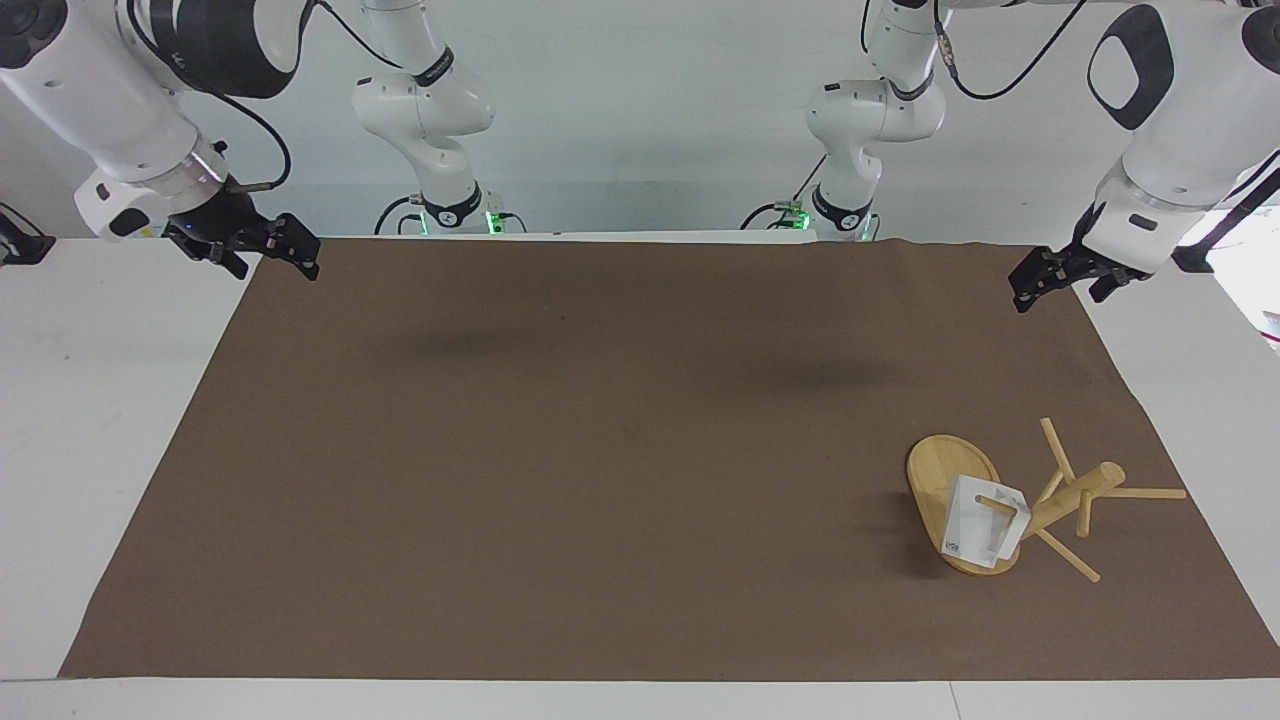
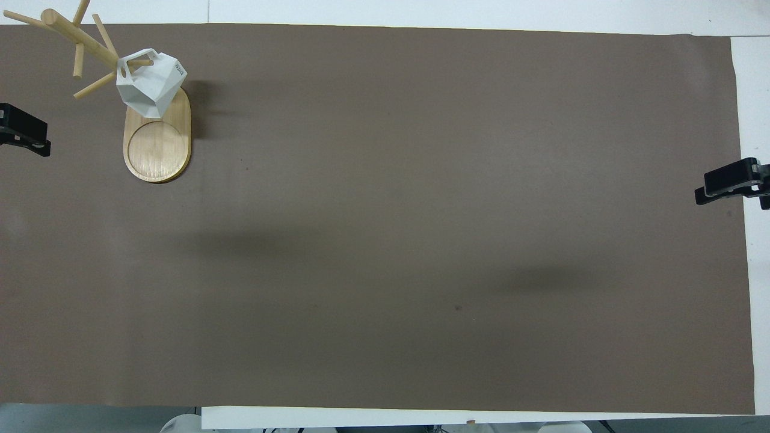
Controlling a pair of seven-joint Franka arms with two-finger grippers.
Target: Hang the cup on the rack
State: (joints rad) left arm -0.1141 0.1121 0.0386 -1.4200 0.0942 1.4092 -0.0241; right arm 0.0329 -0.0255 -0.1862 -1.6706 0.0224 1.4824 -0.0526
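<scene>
- Cup (image 1: 985, 535) hanging by its handle on a peg of the rack (image 1: 1040, 500), toward the left arm's end of the counter (image 1: 600, 450), well apart from both claws.
- Rack upright on its oval base, nothing but the cup touching it.
- Left claw (image 1: 1045, 275) up over the mat's edge, jaws wide, holding nothing.
- Right claw (image 1: 265, 245) waiting over the mat's edge at its own end, wide and empty too.
- Judged done: nothing left but parking the arms.
</scene>
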